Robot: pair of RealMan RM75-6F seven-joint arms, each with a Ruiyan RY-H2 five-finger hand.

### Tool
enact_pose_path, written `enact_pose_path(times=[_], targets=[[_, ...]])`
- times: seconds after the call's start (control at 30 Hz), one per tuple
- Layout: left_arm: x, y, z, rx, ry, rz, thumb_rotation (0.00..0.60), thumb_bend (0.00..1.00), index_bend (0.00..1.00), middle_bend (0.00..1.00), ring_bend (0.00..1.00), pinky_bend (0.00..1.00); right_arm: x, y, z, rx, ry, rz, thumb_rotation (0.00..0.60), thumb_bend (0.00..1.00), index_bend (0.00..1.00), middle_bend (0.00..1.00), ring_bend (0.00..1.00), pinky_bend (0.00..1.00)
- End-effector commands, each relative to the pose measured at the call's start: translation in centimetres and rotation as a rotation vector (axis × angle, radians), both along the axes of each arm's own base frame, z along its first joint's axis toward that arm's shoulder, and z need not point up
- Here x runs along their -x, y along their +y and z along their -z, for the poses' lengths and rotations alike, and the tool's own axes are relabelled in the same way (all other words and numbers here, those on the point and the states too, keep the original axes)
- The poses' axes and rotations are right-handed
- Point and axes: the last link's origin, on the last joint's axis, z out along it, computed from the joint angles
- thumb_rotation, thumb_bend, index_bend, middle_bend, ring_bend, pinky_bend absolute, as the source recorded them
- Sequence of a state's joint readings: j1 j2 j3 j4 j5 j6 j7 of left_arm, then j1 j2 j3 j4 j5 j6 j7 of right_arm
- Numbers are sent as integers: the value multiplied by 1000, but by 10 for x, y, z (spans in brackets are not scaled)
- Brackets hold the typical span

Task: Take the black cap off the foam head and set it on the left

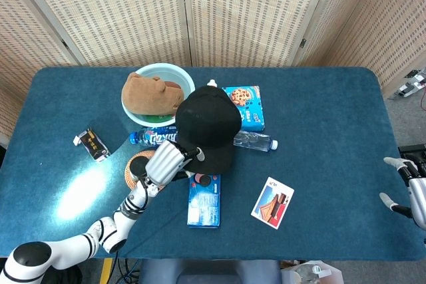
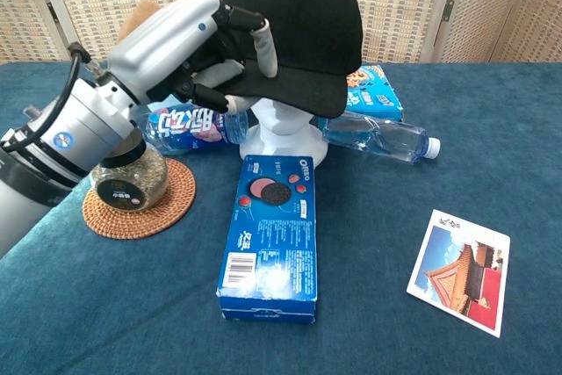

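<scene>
Woven coaster (image 2: 132, 208) at the left bears a small jar (image 2: 128, 182). Beside it the left hand (image 2: 189, 46) pinches the brim of the black cap (image 2: 294, 28), which sits tilted over the white foam head (image 2: 283, 129). Far right, off the table, the right hand (image 1: 409, 191) hangs with fingers spread, holding nothing.

Jar (image 2: 128, 181), bottle (image 2: 186, 126) crowding left side

An Oreo box (image 2: 269, 236) lies near centre, a postcard (image 2: 458, 270) to its right, a jar (image 2: 129, 183) on a woven coaster (image 2: 167, 204) left, two bottles (image 2: 376, 136) behind.
</scene>
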State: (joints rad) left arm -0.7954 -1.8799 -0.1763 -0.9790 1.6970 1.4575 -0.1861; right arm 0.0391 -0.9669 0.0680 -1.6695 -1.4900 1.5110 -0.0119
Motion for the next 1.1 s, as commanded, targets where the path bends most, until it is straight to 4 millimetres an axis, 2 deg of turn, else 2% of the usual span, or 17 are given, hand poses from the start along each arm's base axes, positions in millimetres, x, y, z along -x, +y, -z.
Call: enact_pose_path(times=[0.03, 0.27, 0.73, 1.1], targets=[[0, 1, -1, 1, -12, -1, 600, 319, 615, 1000, 1000, 1000, 0, 0, 0, 0, 0, 2, 600, 185, 278, 311, 163, 220], [3, 3, -5, 28, -57, -25, 600, 322, 636, 1000, 1000, 1000, 0, 1, -1, 4, 1, 4, 600, 184, 278, 312, 163, 220], [15, 6, -35, -16, -137, -56, 600, 340, 654, 1000, 1000, 1000, -4, 0, 0, -1, 4, -6, 600, 185, 278, 311, 163, 219], [0, 16, -58, -14, -254, -80, 600, 341, 657, 1000, 1000, 1000, -7, -1, 0, 1, 8, -9, 600, 185, 278, 312, 164, 220]])
